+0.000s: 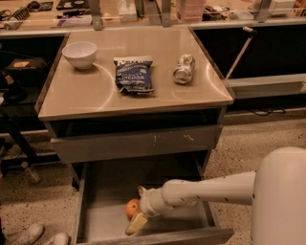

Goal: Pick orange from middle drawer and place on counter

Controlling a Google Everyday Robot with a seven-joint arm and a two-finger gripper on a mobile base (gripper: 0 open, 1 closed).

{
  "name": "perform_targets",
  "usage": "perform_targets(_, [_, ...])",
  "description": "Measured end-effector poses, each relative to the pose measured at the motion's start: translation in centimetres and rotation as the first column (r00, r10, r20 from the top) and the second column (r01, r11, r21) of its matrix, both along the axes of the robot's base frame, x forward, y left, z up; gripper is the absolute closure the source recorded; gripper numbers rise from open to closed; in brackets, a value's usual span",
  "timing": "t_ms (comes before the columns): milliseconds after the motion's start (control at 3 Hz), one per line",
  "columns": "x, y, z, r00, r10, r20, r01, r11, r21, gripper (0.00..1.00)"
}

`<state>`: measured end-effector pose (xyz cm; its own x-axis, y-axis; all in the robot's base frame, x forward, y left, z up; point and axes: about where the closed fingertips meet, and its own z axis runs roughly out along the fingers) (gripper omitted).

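Camera view: gripper [136,223] beside round orange [132,208] in grey metal drawer [103,217].

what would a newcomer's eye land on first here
The big white arm reaches into the open drawer low in the view, its gripper right by a bright orange on the drawer floor. Above, the tan counter holds a white bowl, a dark snack bag and a can on its side.

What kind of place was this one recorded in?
Probably a robotics lab or workshop, not a home: a cluttered bench behind the counter, a speckled floor, and the gripper down in the open drawer beside the orange.
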<state>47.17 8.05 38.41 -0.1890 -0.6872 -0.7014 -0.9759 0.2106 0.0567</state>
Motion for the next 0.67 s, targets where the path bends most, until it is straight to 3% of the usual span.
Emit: perform_targets(667, [-0.15, 0.06, -0.20, 1.0000, 0.000, -0.005, 0.000, 1.000, 0.001, 0.42])
